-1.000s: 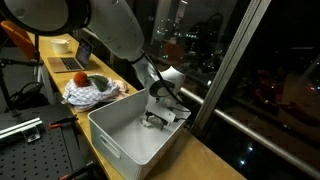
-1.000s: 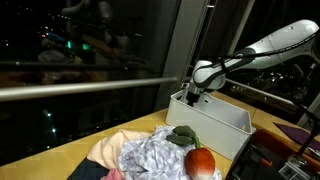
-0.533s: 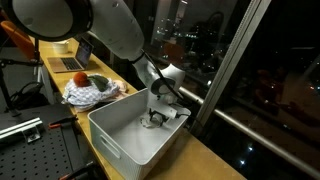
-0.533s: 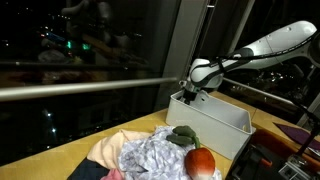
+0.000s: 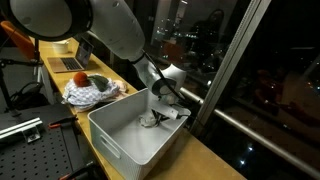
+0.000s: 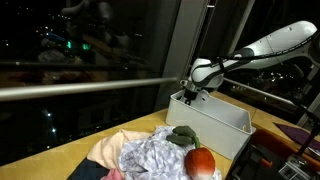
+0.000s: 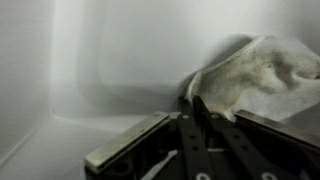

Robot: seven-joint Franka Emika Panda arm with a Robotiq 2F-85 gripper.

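Cloth [image 7: 255, 75], crumpled and whitish, lies on the floor of the white bin [image 5: 108, 137], in the corner nearest the window. In an exterior view it's the pale lump [image 5: 150, 121] under the arm. Hand [image 7: 190, 103] is down inside the bin w/ fingers drawn nearly together on the cloth's near edge, so prob a thin pinch on one fold. How much fabric sits btwn them I can't tell. Risks: w/ so little caught at the edge, the fold could slip out on lifting. Fingertips look v. close to the bin floor and wall, so a scrape or jam is possible, and that could shove the light bin along the counter [image 5: 205, 160]. Loose cloth may also drag on the rim. Counter is wood, running along a big window [image 5: 270, 80] w/ night lights outside. Further along sits a patterned fabric bundle [image 6: 150, 155] w/ a red fruit [image 6: 200, 162] and sth green [image 6: 182, 135] on it. A perforated metal plate [image 5: 25, 150] sits beside the counter, other side from the window. Room dim, office/lab feel.
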